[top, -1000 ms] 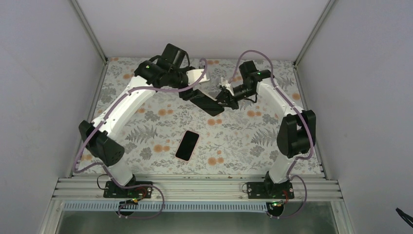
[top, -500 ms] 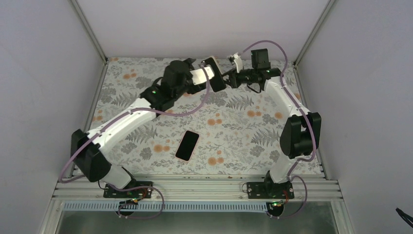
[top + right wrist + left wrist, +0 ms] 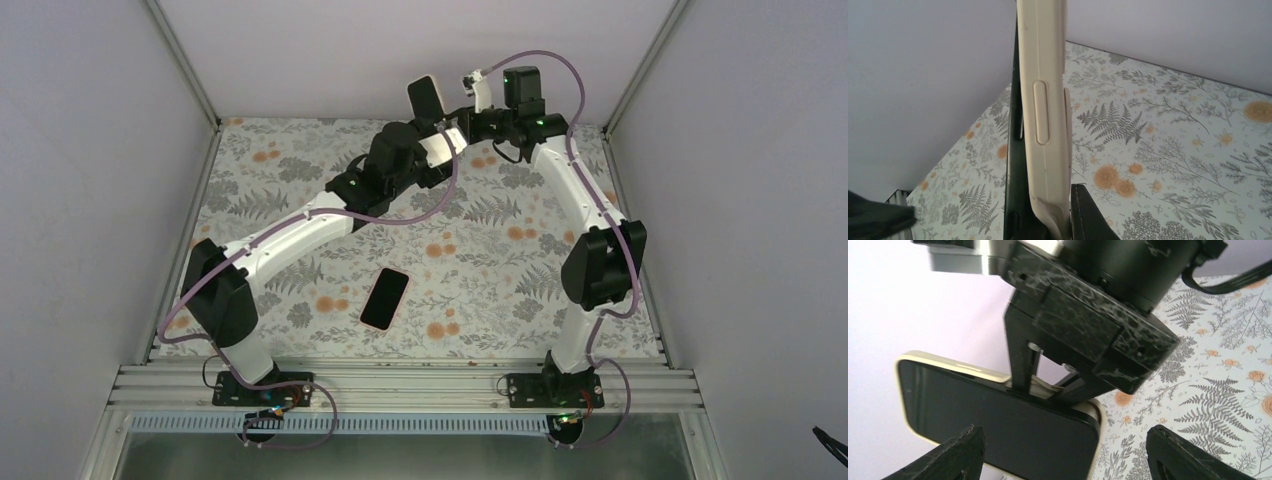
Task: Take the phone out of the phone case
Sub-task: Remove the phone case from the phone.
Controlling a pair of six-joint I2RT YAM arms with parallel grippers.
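No text, brand or number can be read anywhere. The phone case (image 3: 1043,100) shows plain cream; the tabletop (image 3: 500,280), a floral print.

The right end effector (image 3: 1046,384) is covering part of the phone case (image 3: 955,365), whose lower edge is running off the frame's bottom.

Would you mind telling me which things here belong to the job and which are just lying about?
Job: phone, cream case around it, right hand gripping the case, left hand open nearby.
Lying about: second phone flat on the flowered table.
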